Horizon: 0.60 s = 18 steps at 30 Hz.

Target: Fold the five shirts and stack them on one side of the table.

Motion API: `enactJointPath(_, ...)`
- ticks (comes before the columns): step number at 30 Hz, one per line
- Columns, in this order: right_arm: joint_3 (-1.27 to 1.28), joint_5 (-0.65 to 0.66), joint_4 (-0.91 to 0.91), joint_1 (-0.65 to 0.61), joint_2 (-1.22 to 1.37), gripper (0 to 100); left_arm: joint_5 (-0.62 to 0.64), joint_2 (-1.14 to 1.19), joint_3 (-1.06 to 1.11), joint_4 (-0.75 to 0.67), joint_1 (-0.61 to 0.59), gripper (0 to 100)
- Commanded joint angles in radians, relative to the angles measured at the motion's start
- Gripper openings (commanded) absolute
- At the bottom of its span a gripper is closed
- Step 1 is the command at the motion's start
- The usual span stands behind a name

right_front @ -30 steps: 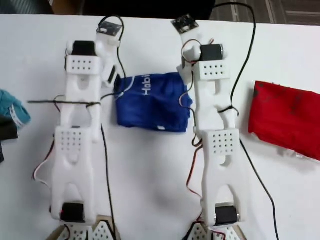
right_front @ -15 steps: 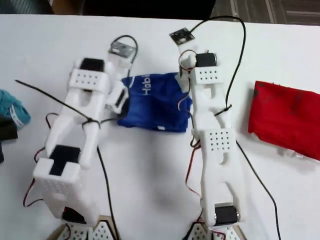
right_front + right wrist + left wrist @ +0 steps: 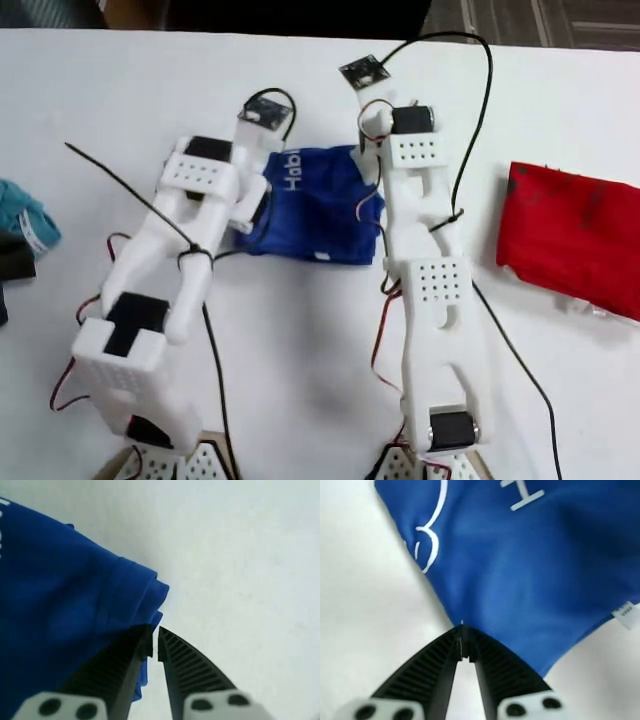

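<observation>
A folded blue shirt (image 3: 315, 205) with white print lies on the white table (image 3: 300, 330) between my two arms. My left gripper (image 3: 256, 202) is at its left edge. In the left wrist view the left gripper (image 3: 463, 641) is shut on the blue shirt (image 3: 520, 570), pinching a point of its edge. My right gripper (image 3: 372, 160) sits at the shirt's far right corner. There the right gripper (image 3: 155, 636) is shut to a thin slit, one finger lying over the layered edge of the blue shirt (image 3: 60, 580). A folded red shirt (image 3: 570, 240) lies at the right side.
A teal cloth (image 3: 22, 215) and a dark cloth (image 3: 10, 262) lie at the left edge. Black cables (image 3: 480, 110) run from the arms across the table. Bare table lies in front of the blue shirt and along the far edge.
My left arm has swung to the right and tilted, bringing its gripper onto the blue shirt's left edge. The right arm moved a little a second ago, then kept still.
</observation>
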Motion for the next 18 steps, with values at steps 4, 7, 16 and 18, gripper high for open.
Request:
enactJointPath(4,-0.094,-0.106,-0.047,0.012,-0.048,2.9,0.055,-0.064,0.010,0.006,0.041,3)
enactJointPath(7,-0.071,-0.137,-0.102,0.008,-0.045,2.3,0.055,-0.063,0.033,-0.011,0.040,3)
enactJointPath(16,0.034,-0.175,-0.156,-0.062,-0.044,2.3,0.057,-0.061,0.223,-0.166,0.040,3)
enactJointPath(18,0.068,-0.173,-0.197,-0.071,-0.044,2.3,0.057,-0.061,0.246,-0.184,0.040,3)
